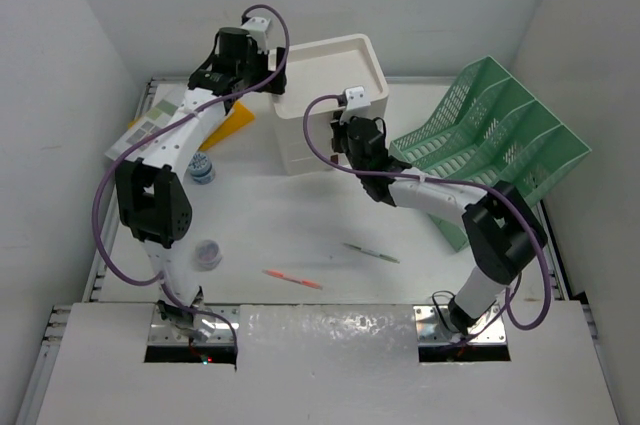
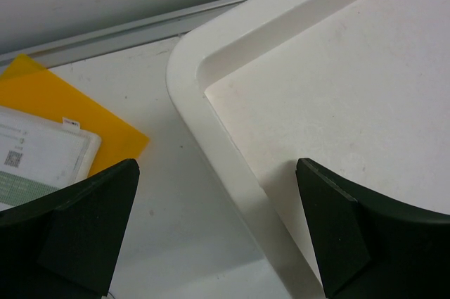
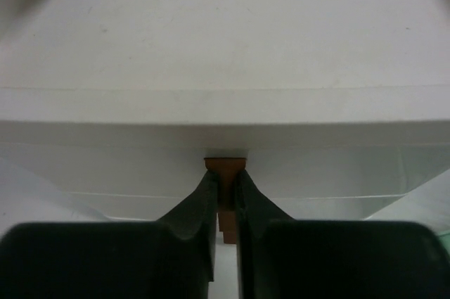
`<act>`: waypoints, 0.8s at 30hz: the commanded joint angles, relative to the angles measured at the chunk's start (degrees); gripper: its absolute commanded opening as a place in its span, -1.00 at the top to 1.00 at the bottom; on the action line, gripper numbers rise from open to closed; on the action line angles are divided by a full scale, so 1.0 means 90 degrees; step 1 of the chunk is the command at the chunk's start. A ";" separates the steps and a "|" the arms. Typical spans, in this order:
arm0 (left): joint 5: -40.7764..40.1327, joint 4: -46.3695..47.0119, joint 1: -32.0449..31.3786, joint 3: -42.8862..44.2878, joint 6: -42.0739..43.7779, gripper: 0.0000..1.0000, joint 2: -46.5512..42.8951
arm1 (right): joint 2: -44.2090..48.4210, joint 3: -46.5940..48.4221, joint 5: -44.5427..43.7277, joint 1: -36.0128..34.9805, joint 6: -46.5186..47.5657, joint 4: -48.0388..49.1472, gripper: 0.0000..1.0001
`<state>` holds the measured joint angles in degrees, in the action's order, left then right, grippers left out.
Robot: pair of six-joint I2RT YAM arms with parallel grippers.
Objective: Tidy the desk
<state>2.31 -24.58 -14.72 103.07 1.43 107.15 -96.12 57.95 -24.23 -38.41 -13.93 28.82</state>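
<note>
While my right gripper [image 3: 225, 183] pinches its jaws narrow onto the small brown handle [image 3: 225, 164] on the front of the white drawer unit [image 3: 225, 53], my left gripper [image 2: 216, 172] hangs wide open over that unit's top corner. The desk [image 1: 300, 235] spreads flat beneath both arms, with the unit standing near its far edge.

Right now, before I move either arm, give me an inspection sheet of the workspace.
Surface: desk, white, its middle mostly bare.
Job's things: white drawer unit at back centre; green file rack on the right; yellow folder and papers back left.
Clutter: orange pen and grey-green pen loose mid-desk; two small round containers on the left.
Grippers: left gripper open over a corner of the unit's top; right gripper shut on the brown handle at the unit's front.
Cables: purple cables loop along both arms; no snag seen.
Surroundings: white walls; nothing else seen.
</note>
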 commanded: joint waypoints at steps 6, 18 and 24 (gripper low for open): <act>-0.0148 0.0416 -0.0073 -0.0036 -0.0110 -0.85 -0.0021 | 0.0230 -0.0286 -0.0044 0.0001 -0.0219 0.0724 1.00; -0.0627 0.0573 -0.0073 -0.0104 -0.0393 -0.85 -0.0080 | 0.2065 -0.1575 0.1481 -0.0068 -0.0336 -0.0457 1.00; -0.0647 0.0563 -0.0073 -0.0114 -0.0315 -0.86 -0.0090 | 0.2993 -0.1947 0.1715 -0.0117 -0.0317 -0.1395 1.00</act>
<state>-2.57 -22.06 -14.72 102.19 -0.95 107.15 -72.86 40.80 -11.57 -38.89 -16.43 19.29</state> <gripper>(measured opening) 0.927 0.010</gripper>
